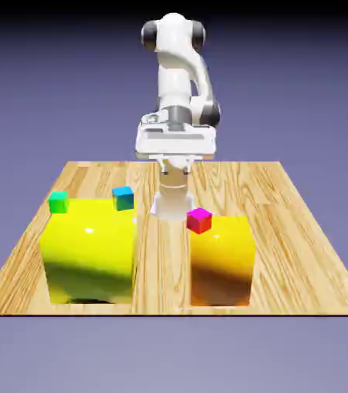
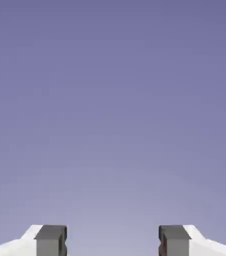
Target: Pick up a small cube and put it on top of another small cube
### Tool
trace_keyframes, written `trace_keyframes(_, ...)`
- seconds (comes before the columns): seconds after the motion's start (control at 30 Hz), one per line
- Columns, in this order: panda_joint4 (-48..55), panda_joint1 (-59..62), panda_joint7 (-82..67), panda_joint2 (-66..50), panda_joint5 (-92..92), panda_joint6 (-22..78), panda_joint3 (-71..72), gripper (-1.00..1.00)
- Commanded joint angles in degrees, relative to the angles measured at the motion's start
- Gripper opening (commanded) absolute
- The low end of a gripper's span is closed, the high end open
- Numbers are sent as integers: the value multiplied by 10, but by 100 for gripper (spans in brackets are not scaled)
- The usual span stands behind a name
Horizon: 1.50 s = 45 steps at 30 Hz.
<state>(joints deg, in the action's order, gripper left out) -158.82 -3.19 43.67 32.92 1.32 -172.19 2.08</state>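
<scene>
White arm (image 1: 178, 73) folded back on itself above its base, upper links upright, hand held high and level. Gripper (image 1: 175, 163) aims outward, not down. Both grey fingertips (image 2: 50, 240) stand wide apart, nothing between them; only plain backdrop ahead in hand view.

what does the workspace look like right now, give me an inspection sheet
surface: wooden table, lit, nothing spilled.
job's things: teal small cube on the top back corner of the larger yellow block; green small cube on that block's other back corner.
clutter: magenta small cube on the back corner of the smaller yellow block.
grippers: gripper raised above the table's far edge, open and holding nothing; the hand view shows only backdrop between its fingertips.
cables: nothing seen.
surroundings: plain blue-violet backdrop.
</scene>
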Motion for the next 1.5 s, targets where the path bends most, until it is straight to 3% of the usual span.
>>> trace_keyframes(0.0, 11, -7, 4, -11, 13, 19, 20, 0)
trace_keyframes(0.47, 113, -18, 26, -252, 209, 303, 310, 0)
trace_keyframes(0.87, 145, 50, 10, -501, 363, 530, 534, 0)
trace_keyframes(1.17, 124, 30, 81, -622, 498, 491, 437, 0)
trace_keyframes(1.2, 124, 30, 81, -622, 498, 491, 437, -100)
trace_keyframes(1.47, 154, 86, -31, -508, 349, 560, 523, -100)
